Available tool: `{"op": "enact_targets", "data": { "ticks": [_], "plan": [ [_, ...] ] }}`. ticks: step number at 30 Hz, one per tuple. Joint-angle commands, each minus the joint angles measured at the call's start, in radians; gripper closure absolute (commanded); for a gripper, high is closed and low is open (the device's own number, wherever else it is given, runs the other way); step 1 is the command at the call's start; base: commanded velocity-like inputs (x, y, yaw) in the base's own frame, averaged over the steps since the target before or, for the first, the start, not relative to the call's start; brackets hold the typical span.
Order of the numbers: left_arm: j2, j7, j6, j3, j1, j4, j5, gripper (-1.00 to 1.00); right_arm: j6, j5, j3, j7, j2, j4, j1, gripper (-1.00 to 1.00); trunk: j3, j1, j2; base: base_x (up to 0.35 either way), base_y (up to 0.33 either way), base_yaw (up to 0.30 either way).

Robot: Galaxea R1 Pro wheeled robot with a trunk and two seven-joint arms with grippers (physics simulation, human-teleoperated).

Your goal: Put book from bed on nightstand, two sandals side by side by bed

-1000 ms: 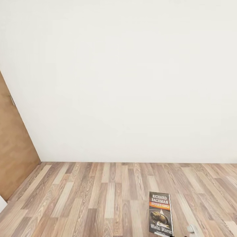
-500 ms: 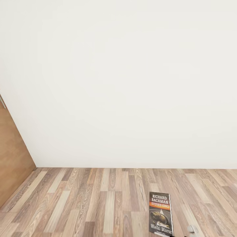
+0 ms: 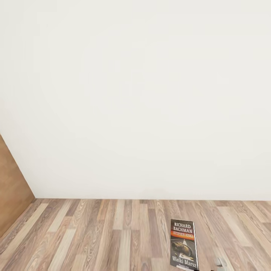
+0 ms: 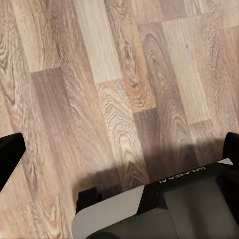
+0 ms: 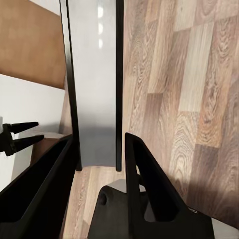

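The right hand (image 5: 97, 164) is clenched on the book (image 3: 183, 244), facing a white wall (image 3: 143, 98) and plank floor (image 3: 105, 233).

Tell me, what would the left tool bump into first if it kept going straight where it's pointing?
Probably the wood-plank floor. The left wrist view looks along the left tool straight at bare planks, with nothing showing in between. How far off the floor lies is unclear.
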Motion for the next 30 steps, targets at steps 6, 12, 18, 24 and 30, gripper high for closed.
{"op": "enact_targets", "data": {
  "ticks": [6, 12, 18, 24, 30],
  "plan": [
    [0.000, -0.003, -0.003, 0.009, 0.000, 0.001, -0.009, -1.00, 0.010, -0.013, 0.004, 0.002, 0.000, -0.001, -0.001, 1.00, -0.001, 0.001, -0.001, 0.327, 0.000, 0.000],
    [0.000, -0.003, -0.003, 0.009, -0.001, 0.001, -0.009, -1.00, 0.010, -0.013, 0.004, 0.002, 0.000, -0.001, -0.001, 1.00, -0.001, 0.001, -0.001, 0.327, 0.000, 0.000],
    [0.000, -0.003, -0.003, 0.009, -0.001, 0.001, -0.009, -1.00, 0.010, -0.013, 0.004, 0.002, -0.001, -0.001, -0.001, 1.00, -0.001, 0.001, -0.001, 0.327, 0.000, 0.000],
    [0.000, -0.003, -0.003, 0.009, -0.001, 0.001, -0.009, -1.00, 0.010, -0.013, 0.004, 0.002, -0.001, -0.001, -0.001, 1.00, -0.001, 0.001, -0.001, 0.328, 0.000, 0.000],
    [0.000, -0.003, -0.003, 0.009, -0.001, 0.001, -0.009, -1.00, 0.010, -0.013, 0.004, 0.002, -0.001, -0.001, -0.001, 1.00, -0.001, 0.001, -0.001, 0.329, 0.000, -0.013]
  ]
}}
